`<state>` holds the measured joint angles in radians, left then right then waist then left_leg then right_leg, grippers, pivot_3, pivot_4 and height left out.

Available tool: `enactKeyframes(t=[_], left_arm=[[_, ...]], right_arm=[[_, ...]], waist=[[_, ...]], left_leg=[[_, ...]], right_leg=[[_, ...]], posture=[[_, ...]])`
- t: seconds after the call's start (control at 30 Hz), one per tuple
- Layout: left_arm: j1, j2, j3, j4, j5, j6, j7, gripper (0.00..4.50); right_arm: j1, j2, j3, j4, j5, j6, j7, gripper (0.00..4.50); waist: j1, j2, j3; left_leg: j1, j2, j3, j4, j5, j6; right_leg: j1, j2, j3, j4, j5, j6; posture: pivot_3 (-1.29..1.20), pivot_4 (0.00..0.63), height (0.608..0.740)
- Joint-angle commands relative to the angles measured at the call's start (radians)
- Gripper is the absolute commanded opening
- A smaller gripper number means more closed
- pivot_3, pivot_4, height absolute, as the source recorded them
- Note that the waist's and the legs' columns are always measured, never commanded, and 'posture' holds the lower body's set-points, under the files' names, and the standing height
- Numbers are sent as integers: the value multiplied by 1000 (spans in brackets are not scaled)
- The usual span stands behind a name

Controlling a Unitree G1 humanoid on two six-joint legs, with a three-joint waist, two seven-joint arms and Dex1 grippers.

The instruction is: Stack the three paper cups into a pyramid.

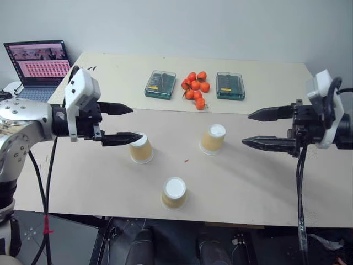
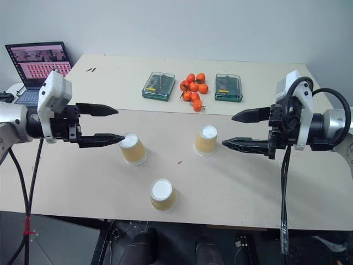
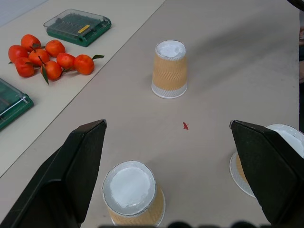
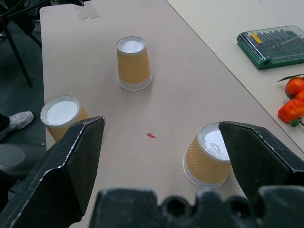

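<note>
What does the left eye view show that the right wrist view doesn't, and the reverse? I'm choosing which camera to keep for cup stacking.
Left eye view adds: the laptop, the left gripper with jaws open, and the right-hand green box.
Right wrist view adds: a pale shoe on the floor beside the table.
Shared: the three paper cups, upside down and apart, the tangerines, the left-hand green box, and the right gripper, jaws open.
</note>
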<state>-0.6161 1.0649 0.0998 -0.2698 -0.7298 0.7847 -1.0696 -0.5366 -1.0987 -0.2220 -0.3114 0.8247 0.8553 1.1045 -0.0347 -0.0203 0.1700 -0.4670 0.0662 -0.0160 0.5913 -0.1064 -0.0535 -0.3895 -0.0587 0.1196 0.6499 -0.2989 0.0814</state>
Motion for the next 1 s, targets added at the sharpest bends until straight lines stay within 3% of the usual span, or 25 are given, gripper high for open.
enactKeyframes(t=[0.03, 0.2, 0.4, 0.6, 0.87, 1.0], left_arm=[[-11, -27, 71, -23, -37, 36, 60, 4443], [-11, -64, 150, -48, -144, 158, 144, 4443], [39, 0, 146, -129, -300, 286, 41, 4443], [75, 37, 49, -209, -222, 230, -6, 4443], [222, 10, 16, -318, -147, 107, -27, 4443], [208, -8, 19, -286, -132, 72, -23, 4443]], right_arm=[[-48, 45, 27, -2, -21, -34, -28, 4500], [-79, 116, 95, 31, -73, -75, -22, 4500], [-87, 133, 122, 67, -126, -108, -22, 4500], [-51, 150, 107, 77, -159, -135, -29, 4500], [-44, 200, 121, 115, -221, -191, -52, 4500], [-42, 201, 110, 123, -227, -199, -39, 4500]], waist=[[0, 0, 0], [-8, -1, 0], [-3, -1, 0], [-4, -1, 1], [-6, -2, 1], [-4, -2, 1]], left_leg=[[0, 0, 0, 0, 0, 0], [1, 0, 0, 2, 0, 0], [1, 0, 0, 2, 0, 0], [4, 0, 0, 4, 0, 0], [4, 0, 0, 4, 0, 0], [4, 0, 0, 5, 0, 0]], right_leg=[[0, 0, 0, 0, 0, 0], [0, 1, 1, 4, 0, 0], [-1, 0, 1, 7, -1, 1], [1, 1, 1, 9, -1, 0], [0, 1, 1, 10, -2, -1], [0, 1, 1, 11, -2, -1]], posture=[[0, 150, 735], [0, 150, 735], [0, 150, 735], [0, 150, 735], [0, 150, 735], [0, 150, 735]])
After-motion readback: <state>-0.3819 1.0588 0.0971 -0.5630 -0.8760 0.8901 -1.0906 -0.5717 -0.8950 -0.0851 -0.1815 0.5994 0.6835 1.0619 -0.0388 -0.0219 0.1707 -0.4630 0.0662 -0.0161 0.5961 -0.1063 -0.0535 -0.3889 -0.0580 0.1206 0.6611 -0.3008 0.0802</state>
